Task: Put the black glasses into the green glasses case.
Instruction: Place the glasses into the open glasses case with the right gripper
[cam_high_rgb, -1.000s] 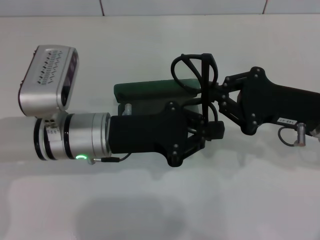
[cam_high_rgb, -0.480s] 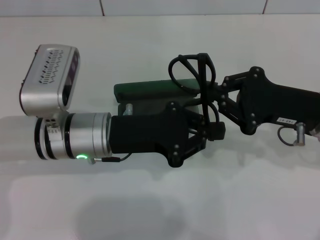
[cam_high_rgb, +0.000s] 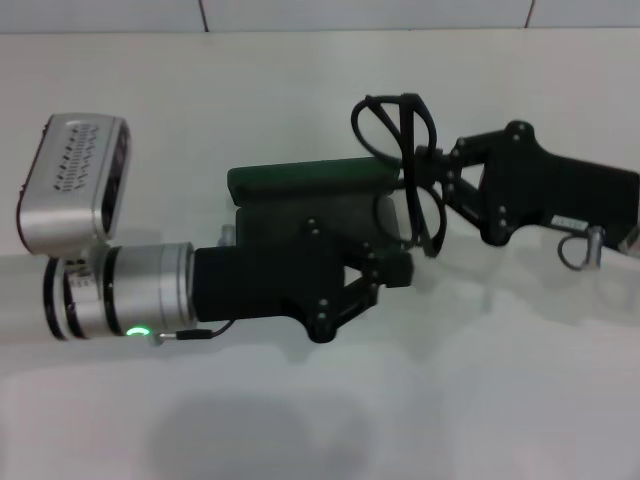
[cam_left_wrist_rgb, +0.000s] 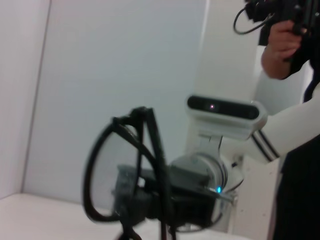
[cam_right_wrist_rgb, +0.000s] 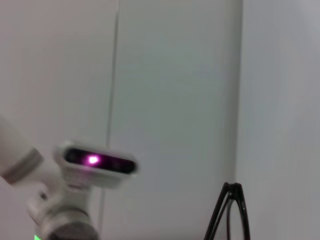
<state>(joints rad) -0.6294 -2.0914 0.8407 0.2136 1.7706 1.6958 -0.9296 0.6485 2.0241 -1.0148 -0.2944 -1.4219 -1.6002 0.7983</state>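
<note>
Two grippers meet above the white desk (cam_high_rgb: 300, 420): the right gripper (cam_high_rgb: 432, 190) pinches the black glasses (cam_high_rgb: 405, 150) in its jaws, holding them in the air at the end of the green glasses case (cam_high_rgb: 310, 180), while the left gripper (cam_high_rgb: 385, 270) covers the case; whether its jaws are spread, I cannot tell. Light, thin and probably easily bent, the glasses seem best held near the hinge, not the lenses.

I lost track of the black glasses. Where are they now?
In the head view, the black glasses are held by the right end effector, at the right end of the green glasses case.
</note>
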